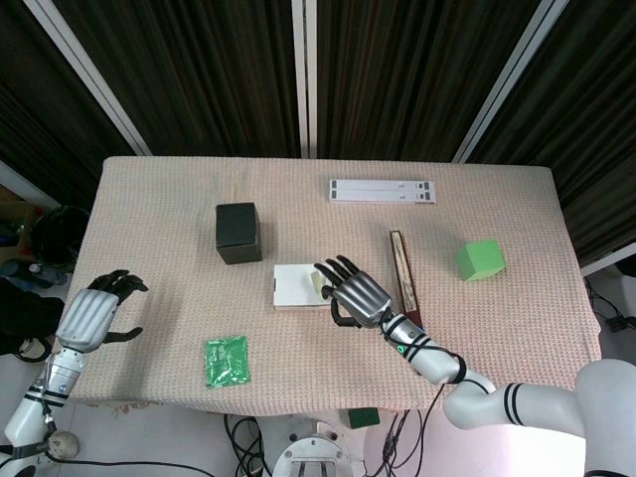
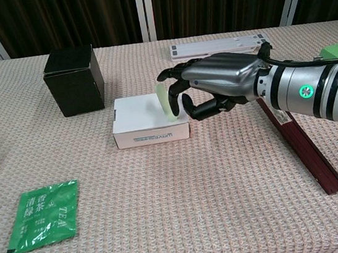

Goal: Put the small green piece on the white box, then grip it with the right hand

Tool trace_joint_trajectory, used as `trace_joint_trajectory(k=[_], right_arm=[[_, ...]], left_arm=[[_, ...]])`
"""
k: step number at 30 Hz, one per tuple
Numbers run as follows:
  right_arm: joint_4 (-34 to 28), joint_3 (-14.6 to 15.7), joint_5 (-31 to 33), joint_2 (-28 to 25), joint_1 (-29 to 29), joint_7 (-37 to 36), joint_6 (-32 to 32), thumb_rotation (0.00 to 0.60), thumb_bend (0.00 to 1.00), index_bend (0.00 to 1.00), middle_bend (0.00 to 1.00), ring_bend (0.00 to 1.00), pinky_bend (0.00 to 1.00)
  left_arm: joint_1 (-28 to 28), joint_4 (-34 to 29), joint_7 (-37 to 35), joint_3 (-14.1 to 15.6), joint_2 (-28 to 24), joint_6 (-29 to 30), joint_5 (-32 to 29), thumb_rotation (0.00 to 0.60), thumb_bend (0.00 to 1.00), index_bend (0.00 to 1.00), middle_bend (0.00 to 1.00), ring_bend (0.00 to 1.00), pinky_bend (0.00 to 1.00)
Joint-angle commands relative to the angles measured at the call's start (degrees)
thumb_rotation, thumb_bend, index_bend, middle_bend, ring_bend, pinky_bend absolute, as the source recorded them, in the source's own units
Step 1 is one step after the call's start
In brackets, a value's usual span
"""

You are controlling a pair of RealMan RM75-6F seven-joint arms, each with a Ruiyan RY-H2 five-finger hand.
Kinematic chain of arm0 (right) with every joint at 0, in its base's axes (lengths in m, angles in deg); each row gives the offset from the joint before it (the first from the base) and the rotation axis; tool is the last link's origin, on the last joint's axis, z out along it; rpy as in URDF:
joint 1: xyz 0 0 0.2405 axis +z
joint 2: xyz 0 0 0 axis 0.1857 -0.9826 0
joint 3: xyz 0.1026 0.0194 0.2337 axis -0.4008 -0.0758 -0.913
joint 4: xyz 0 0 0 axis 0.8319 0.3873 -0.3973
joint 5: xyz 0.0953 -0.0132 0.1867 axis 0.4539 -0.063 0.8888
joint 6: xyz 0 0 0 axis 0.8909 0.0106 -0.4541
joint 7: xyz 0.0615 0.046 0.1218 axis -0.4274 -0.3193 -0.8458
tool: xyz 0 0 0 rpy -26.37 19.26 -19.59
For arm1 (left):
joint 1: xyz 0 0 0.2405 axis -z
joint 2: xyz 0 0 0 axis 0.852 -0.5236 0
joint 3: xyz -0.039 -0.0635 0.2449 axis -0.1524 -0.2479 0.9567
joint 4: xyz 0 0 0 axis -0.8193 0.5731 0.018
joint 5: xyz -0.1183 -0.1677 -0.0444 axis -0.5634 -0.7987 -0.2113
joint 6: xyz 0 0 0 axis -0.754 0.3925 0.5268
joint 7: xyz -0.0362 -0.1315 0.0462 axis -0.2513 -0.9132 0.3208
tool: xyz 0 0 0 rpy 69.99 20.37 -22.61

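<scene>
The white box [image 1: 291, 286] [image 2: 139, 115] lies flat near the middle of the table. A small pale green piece [image 1: 316, 283] [image 2: 166, 102] stands upright on the box's right end. My right hand [image 1: 356, 295] [image 2: 219, 82] reaches in from the right and has the piece against its fingertips, the thumb apart from it. The lower edge of the piece looks to be at the box top; whether it touches I cannot tell. My left hand [image 1: 94, 313] hovers off the table's near-left corner, fingers apart, holding nothing. It shows in the head view only.
A black box [image 1: 238, 232] [image 2: 74, 79] stands behind and left of the white box. A green tea packet [image 1: 226, 361] [image 2: 42, 217] lies front left. A dark red bar [image 1: 403, 278] [image 2: 302, 146] lies under my right forearm. Further right is a green cube [image 1: 480, 259], and at the back a white strip [image 1: 382, 190].
</scene>
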State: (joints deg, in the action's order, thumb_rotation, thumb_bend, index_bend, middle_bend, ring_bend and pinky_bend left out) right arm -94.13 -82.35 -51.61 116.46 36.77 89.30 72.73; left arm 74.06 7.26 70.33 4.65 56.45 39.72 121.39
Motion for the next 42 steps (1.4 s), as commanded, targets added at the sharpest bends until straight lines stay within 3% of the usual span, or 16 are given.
trace_joint_trajectory(k=[1,42], right_arm=[[0.3,0.1,0.4,0.2,0.0,0.5,-0.4,0.208,0.85,0.40,0.00,0.00,0.00],[3.2,-0.3,-2.5,2.9,-0.4,-3.0,0.3,0.208,0.88,0.42,0.00,0.00,0.00]], left_arm=[[0.0,0.0,0.0,0.0,0.0,0.0,0.0,0.600,0.07,0.32,0.27,0.15,0.25],[-0.1,-0.7,0.6,-0.1,-0.4,0.0,0.0,0.600,0.07,0.32,0.27,0.15,0.25]])
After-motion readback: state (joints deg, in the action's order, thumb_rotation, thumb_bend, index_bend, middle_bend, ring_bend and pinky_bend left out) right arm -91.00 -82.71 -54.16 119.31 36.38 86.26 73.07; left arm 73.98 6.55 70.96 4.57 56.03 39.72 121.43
